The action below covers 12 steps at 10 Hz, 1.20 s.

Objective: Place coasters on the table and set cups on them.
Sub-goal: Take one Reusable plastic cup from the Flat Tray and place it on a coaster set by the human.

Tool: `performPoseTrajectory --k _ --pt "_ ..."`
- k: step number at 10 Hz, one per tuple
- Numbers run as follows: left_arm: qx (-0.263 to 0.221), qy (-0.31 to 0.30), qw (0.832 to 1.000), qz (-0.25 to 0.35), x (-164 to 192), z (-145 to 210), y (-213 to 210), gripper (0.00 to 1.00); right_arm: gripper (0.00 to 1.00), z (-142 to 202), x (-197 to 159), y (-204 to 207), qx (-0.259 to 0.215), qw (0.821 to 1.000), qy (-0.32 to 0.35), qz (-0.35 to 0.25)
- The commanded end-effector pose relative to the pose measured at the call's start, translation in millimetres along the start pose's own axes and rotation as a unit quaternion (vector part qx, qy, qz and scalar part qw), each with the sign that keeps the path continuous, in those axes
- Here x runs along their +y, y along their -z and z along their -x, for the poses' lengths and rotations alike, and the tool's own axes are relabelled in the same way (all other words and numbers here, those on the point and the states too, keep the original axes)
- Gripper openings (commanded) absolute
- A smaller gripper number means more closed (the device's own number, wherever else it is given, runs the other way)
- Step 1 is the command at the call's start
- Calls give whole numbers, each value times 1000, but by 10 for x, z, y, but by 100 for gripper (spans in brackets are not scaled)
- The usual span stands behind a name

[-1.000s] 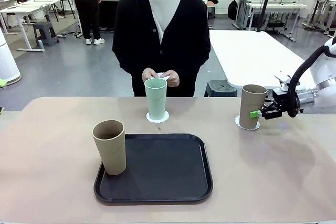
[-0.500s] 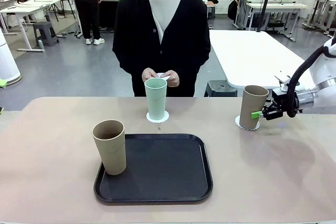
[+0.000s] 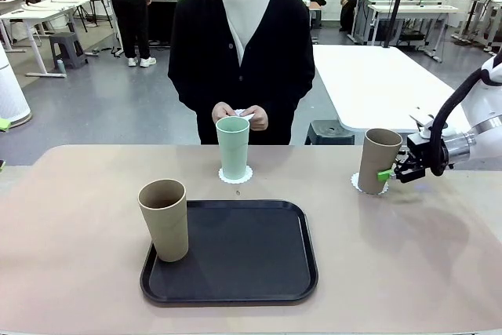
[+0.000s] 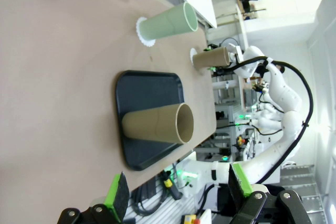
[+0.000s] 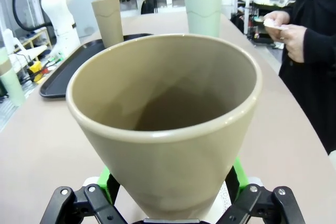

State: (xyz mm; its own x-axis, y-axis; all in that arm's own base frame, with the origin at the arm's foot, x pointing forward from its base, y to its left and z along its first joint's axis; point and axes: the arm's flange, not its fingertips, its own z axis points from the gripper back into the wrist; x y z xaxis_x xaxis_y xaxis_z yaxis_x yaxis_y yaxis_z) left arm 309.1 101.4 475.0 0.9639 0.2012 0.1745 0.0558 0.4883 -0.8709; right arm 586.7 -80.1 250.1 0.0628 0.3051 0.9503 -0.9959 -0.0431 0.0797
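A tan cup (image 3: pixel 379 160) stands on a white coaster (image 3: pixel 361 187) at the right of the table (image 3: pixel 78 194). My right gripper (image 3: pixel 390 172) is open, its green pads either side of that cup's (image 5: pixel 168 129) lower part. The mint cup (image 3: pixel 233 147) stands on a coaster (image 3: pixel 236 176) at the far middle. Another tan cup (image 3: pixel 164 219) stands on the left corner of the black tray (image 3: pixel 235 272). The person's hands hold a white coaster (image 3: pixel 245 114). My left gripper (image 4: pixel 178 192) is open and holds nothing, looking across at the tray cup (image 4: pixel 157 124).
The black tray takes the near middle of the table. The person stands close behind the far edge. A white table (image 3: pixel 376 84) lies beyond at the right. Bare tabletop lies at the left and near right.
My right gripper has let go of the tan cup on the right coaster and drawn back slightly to the right. Nothing else on the table has moved.
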Motion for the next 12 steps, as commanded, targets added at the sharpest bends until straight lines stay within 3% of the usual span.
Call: performPoseTrajectory --k 1,8,12 --pt "0 2 1000 5 1 14 -3 100 100 6 -37 -51 28 1000 -10 -9" --pt "0 2 1000 5 1 14 -3 100 100 11 -18 -311 98 995 6 21" --pt "0 2 1000 5 1 14 -3 100 100 -131 56 -862 203 974 55 85"
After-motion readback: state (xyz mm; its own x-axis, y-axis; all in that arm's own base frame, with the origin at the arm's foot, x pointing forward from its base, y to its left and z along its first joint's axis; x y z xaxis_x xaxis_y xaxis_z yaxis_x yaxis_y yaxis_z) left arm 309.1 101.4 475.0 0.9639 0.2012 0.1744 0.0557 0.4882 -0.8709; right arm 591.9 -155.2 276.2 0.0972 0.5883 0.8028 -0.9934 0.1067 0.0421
